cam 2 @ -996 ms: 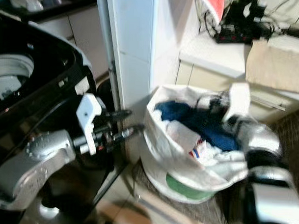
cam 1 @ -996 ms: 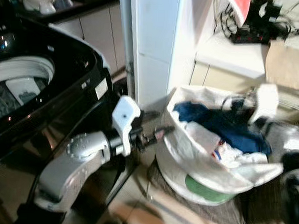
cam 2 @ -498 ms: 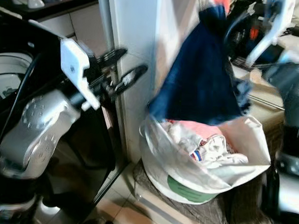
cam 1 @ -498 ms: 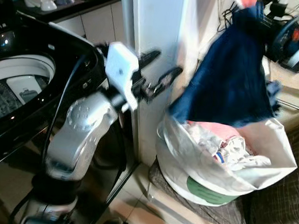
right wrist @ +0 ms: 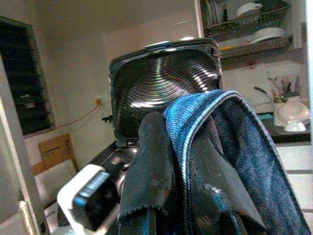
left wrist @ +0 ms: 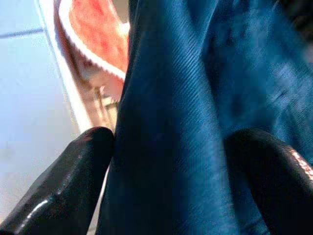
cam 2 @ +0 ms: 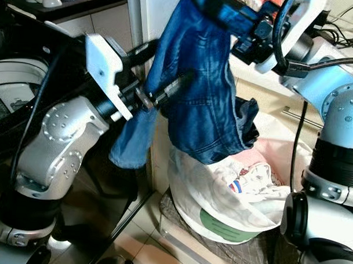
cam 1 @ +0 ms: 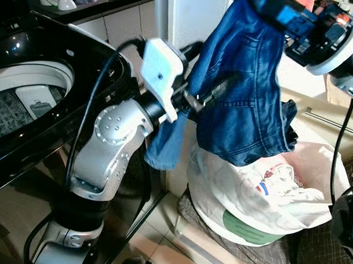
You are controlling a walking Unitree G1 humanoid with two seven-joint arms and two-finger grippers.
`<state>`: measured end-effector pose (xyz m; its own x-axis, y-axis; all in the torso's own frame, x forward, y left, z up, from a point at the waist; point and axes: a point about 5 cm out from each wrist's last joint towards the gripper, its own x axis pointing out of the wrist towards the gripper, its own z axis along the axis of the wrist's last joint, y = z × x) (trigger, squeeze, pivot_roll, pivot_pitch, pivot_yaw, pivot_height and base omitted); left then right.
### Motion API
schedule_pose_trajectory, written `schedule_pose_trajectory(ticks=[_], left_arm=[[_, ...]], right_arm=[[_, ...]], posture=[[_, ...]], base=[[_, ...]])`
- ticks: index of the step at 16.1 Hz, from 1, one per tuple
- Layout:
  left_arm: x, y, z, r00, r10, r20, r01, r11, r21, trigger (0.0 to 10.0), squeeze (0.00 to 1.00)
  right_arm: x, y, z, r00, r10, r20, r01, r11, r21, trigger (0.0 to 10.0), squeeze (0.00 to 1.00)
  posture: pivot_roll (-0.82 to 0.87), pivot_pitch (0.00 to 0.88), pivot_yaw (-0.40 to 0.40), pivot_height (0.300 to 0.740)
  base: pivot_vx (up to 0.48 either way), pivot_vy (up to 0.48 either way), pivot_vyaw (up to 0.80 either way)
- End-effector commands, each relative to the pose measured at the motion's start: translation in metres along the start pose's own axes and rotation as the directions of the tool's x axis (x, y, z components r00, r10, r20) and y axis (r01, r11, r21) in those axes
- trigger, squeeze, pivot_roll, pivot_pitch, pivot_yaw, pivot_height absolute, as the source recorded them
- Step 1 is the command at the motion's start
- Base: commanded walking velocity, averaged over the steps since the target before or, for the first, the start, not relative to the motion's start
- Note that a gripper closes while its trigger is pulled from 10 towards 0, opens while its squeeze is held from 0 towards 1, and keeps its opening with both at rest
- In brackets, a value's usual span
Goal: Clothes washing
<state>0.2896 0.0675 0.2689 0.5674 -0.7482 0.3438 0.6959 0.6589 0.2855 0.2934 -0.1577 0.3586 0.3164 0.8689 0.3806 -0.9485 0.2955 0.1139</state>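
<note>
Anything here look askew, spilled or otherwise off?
Nothing is spilled or damaged. The jeans hang in the air above the laundry bag, held up by the right pincer, with the left pincer around their middle. One leg dangles beside the washing machine, whose lid is open.
</note>
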Motion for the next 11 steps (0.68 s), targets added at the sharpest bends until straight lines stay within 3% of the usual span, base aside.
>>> schedule_pose_trajectory(ticks=[1,2,11], left_arm=[[-0.0018,0.0006,-0.0053,1.000,0.016,-0.020,-0.016,1.000,0.010,9.0,0.42],[-0.0034,0.0012,-0.0076,1.000,0.019,-0.024,-0.020,1.000,-0.008,0.0,0.00],[-0.0069,0.0067,-0.0070,0.999,0.032,-0.009,-0.032,0.999,-0.008,0.0,0.00]], right_arm=[[0.0003,0.0086,0.0067,0.999,0.031,0.022,-0.031,1.000,-0.005,0.0,0.00],[0.0003,0.0112,0.0064,0.999,0.033,0.022,-0.033,0.999,0.004,0.0,0.00],[-0.0027,0.0110,-0.0016,1.000,-0.001,0.021,0.000,0.999,0.036,0.0,0.00]], posture=[[-0.01,0.000,-0.004,0.740],[-0.02,0.000,-0.002,0.740],[-0.01,0.000,-0.002,0.740]], base=[[0.000,0.000,0.00],[0.000,0.000,0.00],[0.000,0.000,0.00]])
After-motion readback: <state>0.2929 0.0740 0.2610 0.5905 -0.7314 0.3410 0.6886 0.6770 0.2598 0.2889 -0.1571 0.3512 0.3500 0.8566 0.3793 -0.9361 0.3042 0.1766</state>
